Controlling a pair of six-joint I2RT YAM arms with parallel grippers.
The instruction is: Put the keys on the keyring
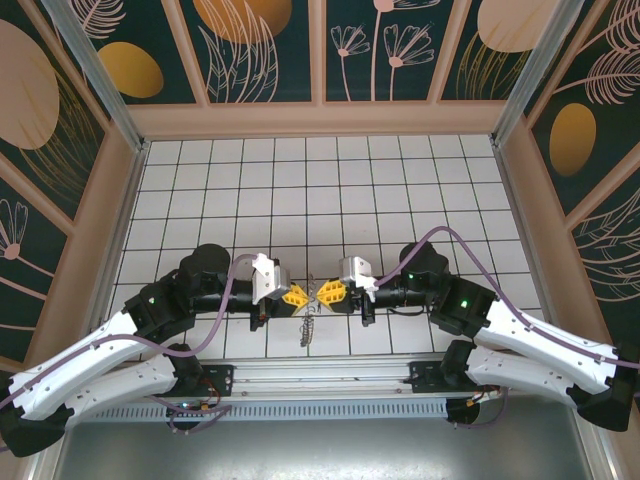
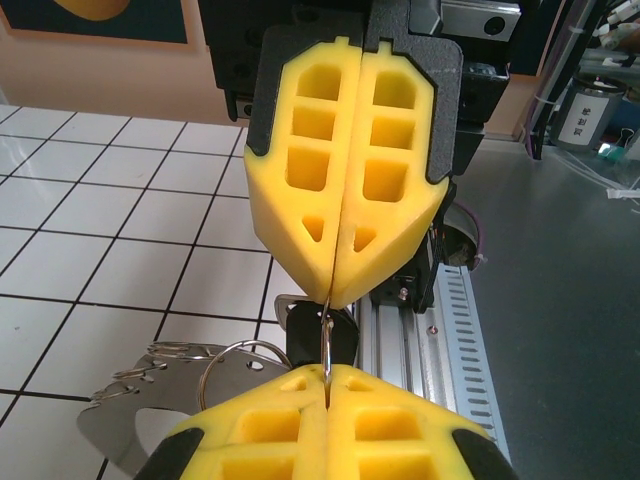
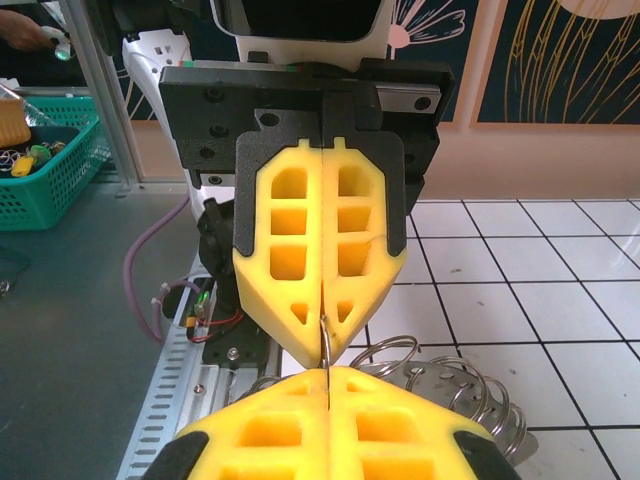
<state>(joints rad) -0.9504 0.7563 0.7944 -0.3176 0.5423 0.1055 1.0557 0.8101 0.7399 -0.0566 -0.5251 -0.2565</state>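
Table (image 1: 400,190): glossy white square tiles w/ dark grout lines, boxed in by a pale wood frame. Walls (image 1: 265,45): dark teal panels w/ gold discs and thin cream leaf and flower outlines. Bare alu posts (image 1: 95,75) run up the corners. At the near edge is a matte grey, slotted alu rail (image 1: 330,385) w/ both arm bases on it. The right wrist view shows a dull grey bench (image 3: 60,340) beside the rail and a green mesh basket (image 3: 45,175) w/ small bits inside.

The arms have white plastic shells and black joints, w/ a purple cable (image 1: 440,236) looping over each.

L gripper (image 1: 300,297) and R gripper (image 1: 322,293) meet tip to tip at centre, high over the front rows of tiles. Their fingers are yellow wedge-shaped pads w/ moulded square pockets on black backing. Both pairs are pressed flat together w/ no gap. Each nips the same thin steel wire loop, which stands upright between the two tips.

That loop is part of the keyring (image 3: 455,385), a bunch of silvery coiled rings hanging just below the tips. Keys (image 2: 305,345): a small dark lump right under the pinch point, detail too dim to read. A shiny flat steel tab (image 2: 120,420) w/ an oval cut-out hangs w/ the rings. Can't tell if the bunch touches the tiles.
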